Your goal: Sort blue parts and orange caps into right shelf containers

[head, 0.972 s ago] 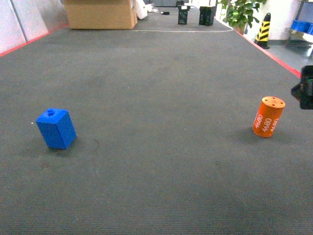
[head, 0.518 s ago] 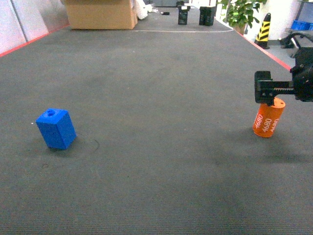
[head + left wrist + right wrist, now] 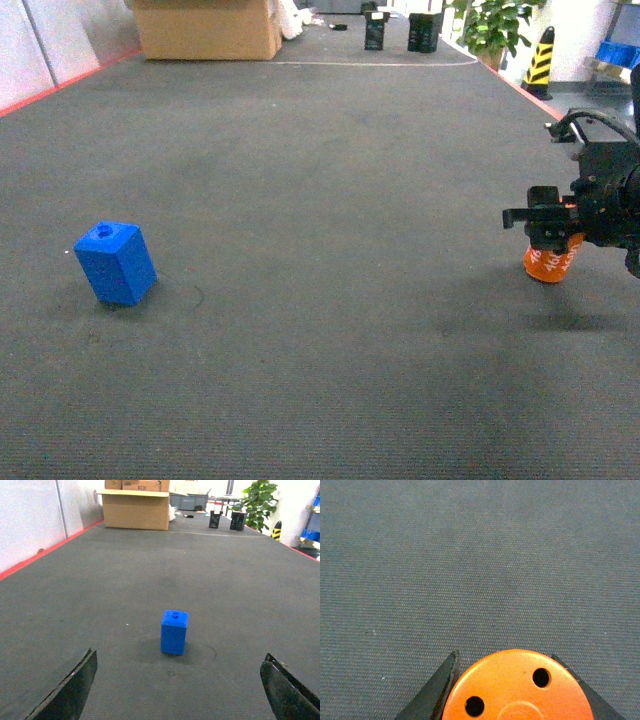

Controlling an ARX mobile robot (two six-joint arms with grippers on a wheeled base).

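An orange cap (image 3: 552,264) stands on the dark carpet at the right. My right gripper (image 3: 548,230) sits down over it, and its two black fingers press the cap's (image 3: 517,690) round sides in the right wrist view, so the gripper (image 3: 502,655) is shut on it. A blue part (image 3: 114,262) stands upright on the carpet at the left. In the left wrist view that blue part (image 3: 174,632) is ahead of my left gripper (image 3: 180,660), which is open wide and empty. Blue containers (image 3: 614,52) on a shelf show small at the far right.
A big cardboard box (image 3: 205,28) stands at the far back left. Two black objects (image 3: 398,30), a potted plant (image 3: 495,25) and a yellow-black cone (image 3: 540,60) stand at the back right. Red floor lines (image 3: 560,115) border the carpet on both sides.
My right arm came in from the right edge, passed above the orange cap and dropped down over it, hiding most of it. The blue part has not moved.
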